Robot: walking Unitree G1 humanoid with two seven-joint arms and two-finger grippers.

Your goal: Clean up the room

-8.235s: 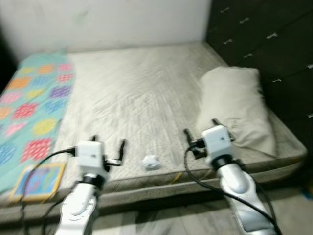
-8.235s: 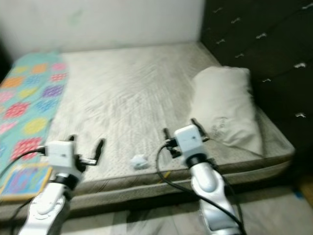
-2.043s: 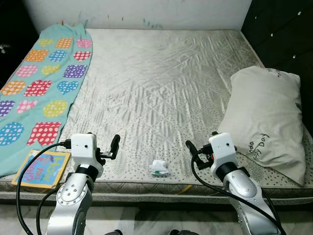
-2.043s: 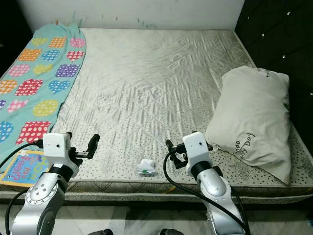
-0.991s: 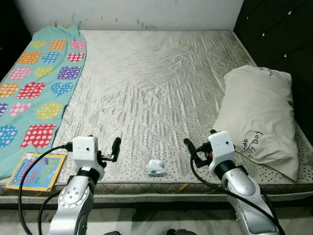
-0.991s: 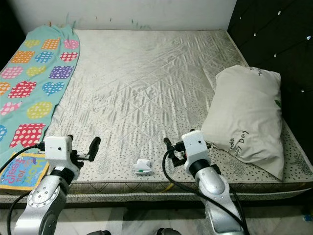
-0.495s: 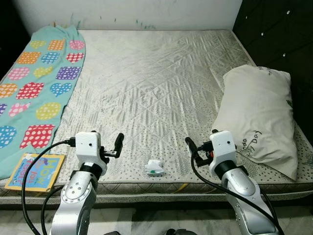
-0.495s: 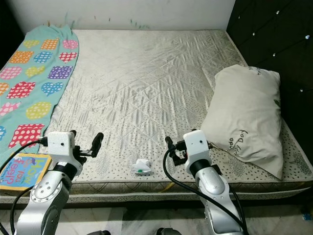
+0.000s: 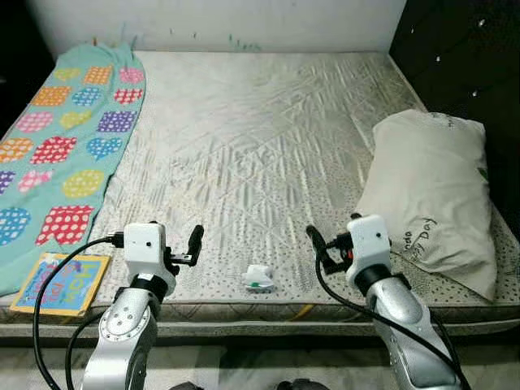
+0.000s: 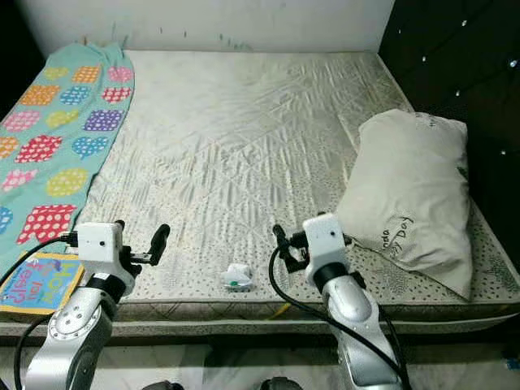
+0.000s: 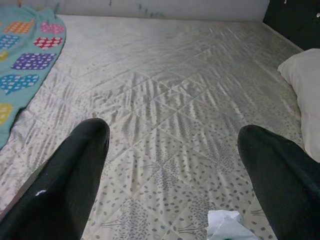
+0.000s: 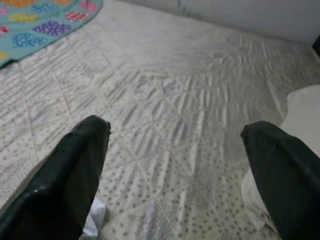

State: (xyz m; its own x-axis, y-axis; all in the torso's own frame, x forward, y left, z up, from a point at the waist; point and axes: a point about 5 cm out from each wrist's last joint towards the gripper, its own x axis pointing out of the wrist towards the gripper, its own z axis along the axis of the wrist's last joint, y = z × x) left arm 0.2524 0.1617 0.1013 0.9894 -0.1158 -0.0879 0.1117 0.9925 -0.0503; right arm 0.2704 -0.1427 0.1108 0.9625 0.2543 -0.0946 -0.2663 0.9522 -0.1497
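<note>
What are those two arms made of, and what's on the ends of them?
Each arm is a chain of rounded silver segments. Each ends in a white boxy block carrying a pincer of two long black fingers: the left pincer and the right pincer. The fingers look glossy, thick and rounded at the tips. Black cables loop loosely from each block back down along the arm.

My head stereo pair looks forward and down from foot edge of bed (image 9: 244,122), whole mattress in frame, both arms low in foreground; right eye offset slightly sideways. Left wrist camera sits low, close over mattress, facing along its left tool (image 11: 170,190) toward far wall. Right wrist camera same, along right tool (image 12: 175,185). Both wrist views share crumpled tissue (image 11: 225,224), pillow (image 12: 305,107), blanket (image 11: 25,55)
</note>
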